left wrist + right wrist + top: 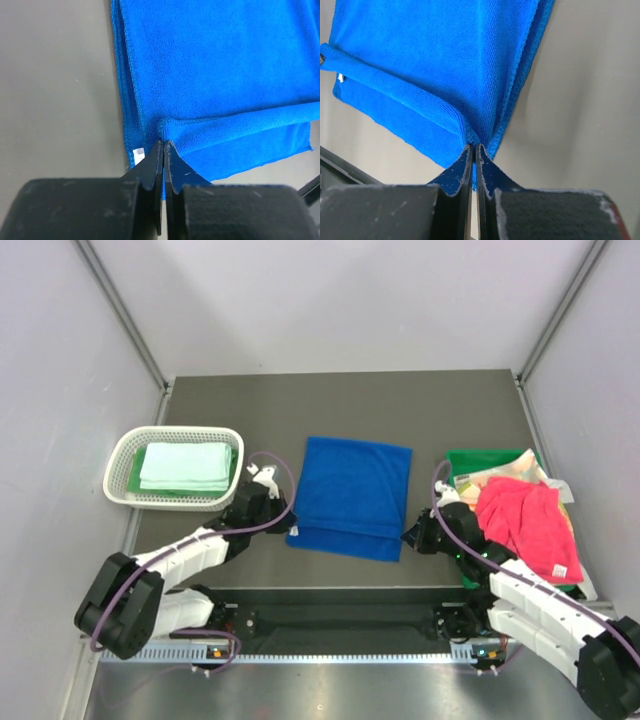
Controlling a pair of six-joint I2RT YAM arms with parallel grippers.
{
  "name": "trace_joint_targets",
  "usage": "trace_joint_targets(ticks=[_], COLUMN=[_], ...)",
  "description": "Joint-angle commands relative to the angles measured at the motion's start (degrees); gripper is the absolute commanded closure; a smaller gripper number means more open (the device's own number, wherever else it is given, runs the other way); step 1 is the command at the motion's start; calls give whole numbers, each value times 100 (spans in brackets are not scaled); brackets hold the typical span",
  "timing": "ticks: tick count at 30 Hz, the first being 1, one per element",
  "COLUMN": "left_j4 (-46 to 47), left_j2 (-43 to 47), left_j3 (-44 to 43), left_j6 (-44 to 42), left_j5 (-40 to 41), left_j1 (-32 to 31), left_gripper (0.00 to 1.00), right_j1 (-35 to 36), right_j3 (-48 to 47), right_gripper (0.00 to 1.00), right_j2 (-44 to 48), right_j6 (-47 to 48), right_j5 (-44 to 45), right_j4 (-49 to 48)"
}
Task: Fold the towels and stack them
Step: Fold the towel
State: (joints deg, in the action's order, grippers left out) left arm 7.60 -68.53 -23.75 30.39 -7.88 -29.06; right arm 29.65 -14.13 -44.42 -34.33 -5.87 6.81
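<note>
A royal blue towel [350,495] lies in the middle of the table folded double, with the top layer's near edge short of the bottom layer's. My left gripper [288,524] is shut on the top layer's near left corner [161,131]. My right gripper [408,536] is shut on its near right corner [474,135]. A pale mint-white towel [185,466] lies folded on a green towel [134,472] in the white mesh basket [120,462] at the left. A pink/red towel [528,522] lies crumpled at the right, over a green bin [480,458].
The basket stands just left of my left arm. The green bin with other cloth pieces [490,476] stands by my right arm. Grey walls close the table in on three sides. A black rail [340,618] runs along the near edge.
</note>
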Motion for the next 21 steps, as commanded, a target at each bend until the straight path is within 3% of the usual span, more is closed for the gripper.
trace_joint_targets(ticks=[1, 11, 18, 21], left_j4=[-30, -347, -417, -627], left_j2=[235, 481, 455, 507], left_j3=[37, 45, 90, 37], left_j6=[2, 2, 133, 186], left_j5=[58, 304, 226, 243], left_j1=[-30, -30, -30, -30], left_gripper=[100, 99, 83, 76], right_j1=[129, 217, 278, 278], right_j3=[-151, -204, -28, -133], right_gripper=[100, 99, 72, 68], right_j2=[162, 391, 285, 425], right_j6=[5, 14, -83, -39], right_j5=[-46, -63, -125, -64], right_j4=[127, 383, 320, 636])
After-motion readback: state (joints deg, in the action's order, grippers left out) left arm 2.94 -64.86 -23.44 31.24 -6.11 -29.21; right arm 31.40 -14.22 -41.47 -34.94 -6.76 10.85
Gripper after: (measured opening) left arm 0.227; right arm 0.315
